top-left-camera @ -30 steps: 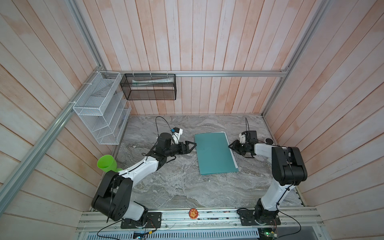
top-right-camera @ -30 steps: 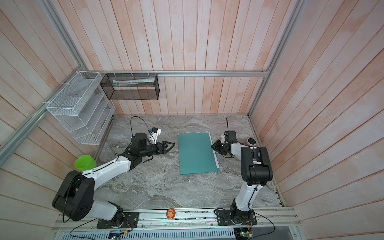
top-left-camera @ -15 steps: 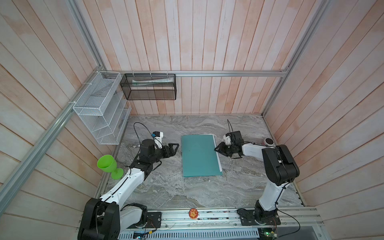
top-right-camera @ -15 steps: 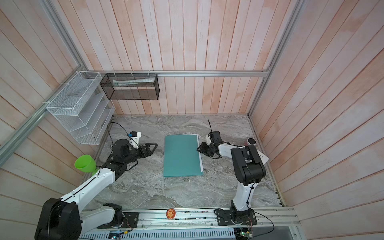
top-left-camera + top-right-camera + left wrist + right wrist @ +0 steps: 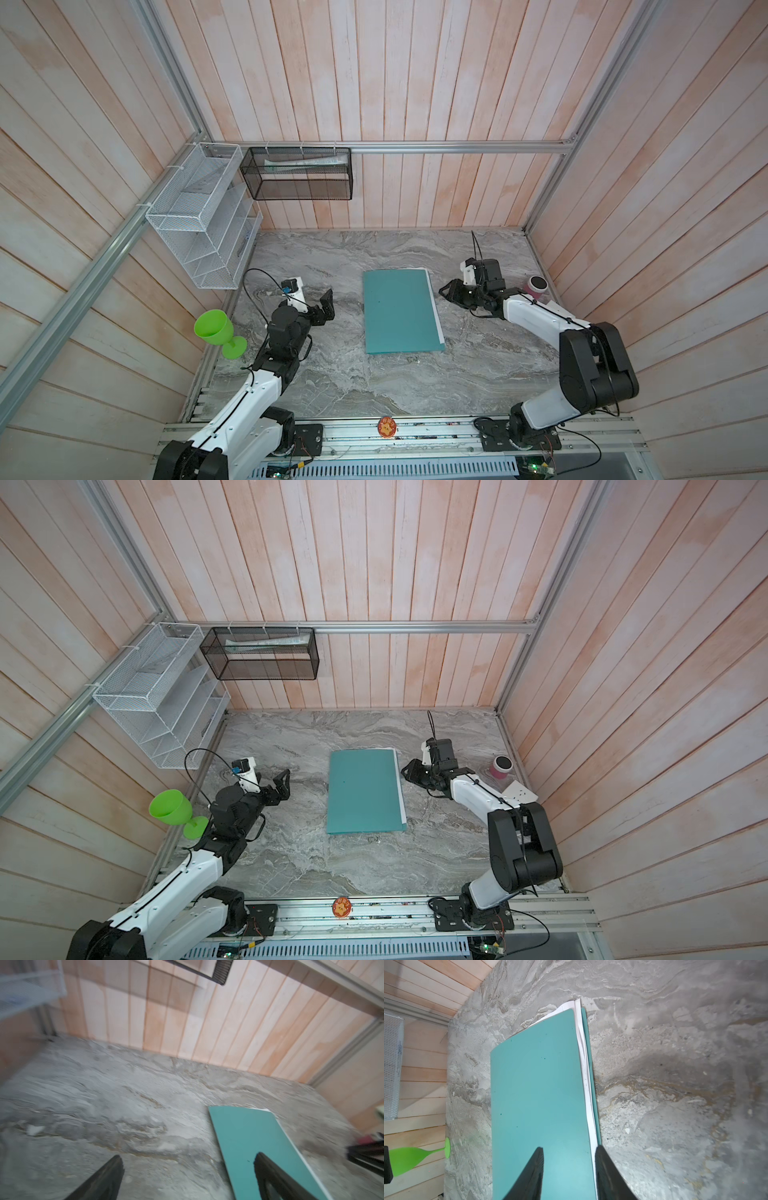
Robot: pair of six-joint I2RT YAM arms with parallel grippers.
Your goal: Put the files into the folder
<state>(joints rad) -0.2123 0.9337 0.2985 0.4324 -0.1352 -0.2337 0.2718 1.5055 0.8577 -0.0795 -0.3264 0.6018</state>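
Both arms have backed off the closed folder (image 5: 399, 311) at the centre of the table (image 5: 374, 386), the files (image 5: 584, 1068) peeping out along one edge; left gripper (image 5: 188, 1158) wide, right gripper (image 5: 569, 1148) half-open and empty, so the job looks done, only retreat remaining.

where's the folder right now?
In both top views the folder lies closed, flat on the table between the left gripper and right gripper, nearer the right; white edges of the files show along that side.
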